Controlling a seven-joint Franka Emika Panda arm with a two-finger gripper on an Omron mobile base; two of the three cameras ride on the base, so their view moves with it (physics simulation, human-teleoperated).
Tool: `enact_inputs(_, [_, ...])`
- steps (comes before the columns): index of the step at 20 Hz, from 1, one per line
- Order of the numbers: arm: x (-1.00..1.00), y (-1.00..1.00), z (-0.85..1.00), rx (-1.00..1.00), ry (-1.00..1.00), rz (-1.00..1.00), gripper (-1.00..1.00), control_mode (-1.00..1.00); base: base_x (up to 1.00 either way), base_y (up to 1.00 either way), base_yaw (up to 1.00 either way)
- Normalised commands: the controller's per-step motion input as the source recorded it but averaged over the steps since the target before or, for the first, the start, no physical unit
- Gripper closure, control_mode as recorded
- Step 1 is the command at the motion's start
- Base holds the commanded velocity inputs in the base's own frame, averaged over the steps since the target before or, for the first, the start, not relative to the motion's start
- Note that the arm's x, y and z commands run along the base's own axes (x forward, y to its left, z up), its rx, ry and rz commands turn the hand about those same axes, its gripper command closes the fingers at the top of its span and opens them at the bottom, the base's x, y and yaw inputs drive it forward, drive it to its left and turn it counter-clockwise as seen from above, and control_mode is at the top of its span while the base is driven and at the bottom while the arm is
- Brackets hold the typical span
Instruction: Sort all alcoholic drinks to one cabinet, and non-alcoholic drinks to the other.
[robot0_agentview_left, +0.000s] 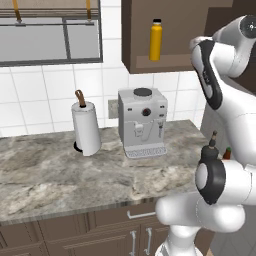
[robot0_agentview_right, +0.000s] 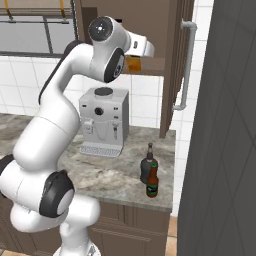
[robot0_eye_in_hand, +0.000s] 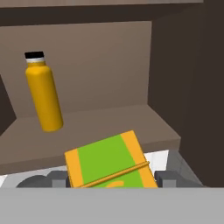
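Hand view shows the tool (robot0_eye_in_hand: 112, 179) clamped on the carton (robot0_eye_in_hand: 109, 162), just before the cabinet (robot0_eye_in_hand: 87, 127) shelf where the yellow bottle (robot0_eye_in_hand: 43, 96) stands. Carried in tilted, the carton could clip the shelf edge or topple on release

Even, flat rendered light, soft shadows inside the cabinet (robot0_eye_in_hand: 87, 65), slightly blurry throughout, perhaps from low resolution.

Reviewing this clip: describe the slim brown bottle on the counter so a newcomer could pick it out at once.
Start at the grey coffee machine on the marble counter, then move along the counter toward its end by the tall dark grey panel. Two dark glass bottles stand there close together. The slim brown beer bottle with a green label is nearer the counter's front edge; its neighbour, the squat black bottle with a narrow neck, is wider.
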Motion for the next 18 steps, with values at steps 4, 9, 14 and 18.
enact_inputs(4, [0.19, 0.0, 0.01, 0.01, 0.01, 0.0, 1.0, -1.0, 0.0, 0.0, 0.0])
enact_inputs(9, [0.18, 0.0, 0.0, 0.04, 0.01, 0.0, 1.0, -1.0, 0.0, 0.0, 0.0])
enact_inputs(14, [0.2, 0.01, 0.0, 0.04, 0.01, 0.0, 1.0, -1.0, 0.0, 0.0, 0.0])
enact_inputs(18, [0.21, 0.01, 0.0, 0.04, 0.0, 0.0, 1.0, -1.0, 0.0, 0.0, 0.0])
